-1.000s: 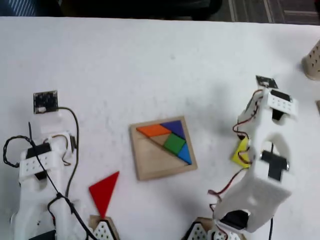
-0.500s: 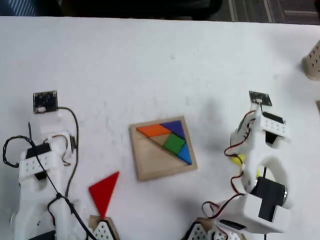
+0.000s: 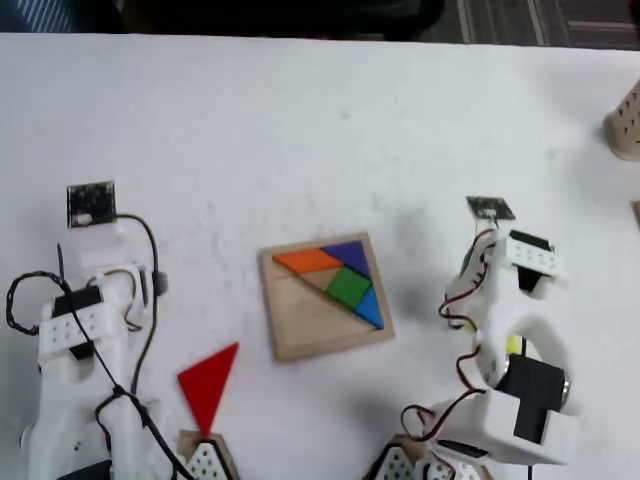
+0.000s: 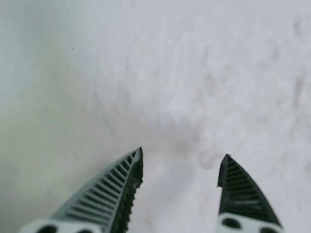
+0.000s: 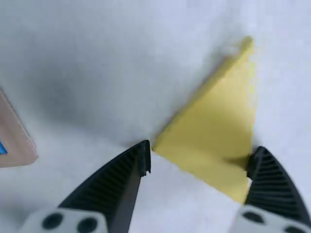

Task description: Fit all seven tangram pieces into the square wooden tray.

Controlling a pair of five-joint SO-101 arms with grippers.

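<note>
The right tool (image 5: pixel 200 154) stood open astride the yellow triangle (image 5: pixel 214 131), flat on the worktop (image 5: pixel 97 58) at three o'clock of the wooden tray (image 3: pixel 300 325); closing and lifting it looked next.

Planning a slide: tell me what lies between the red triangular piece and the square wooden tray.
Only bare white table separates the red triangular piece from the square wooden tray, per the high view.

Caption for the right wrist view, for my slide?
Open right claw straddling the yellow triangle on the white table.
</note>
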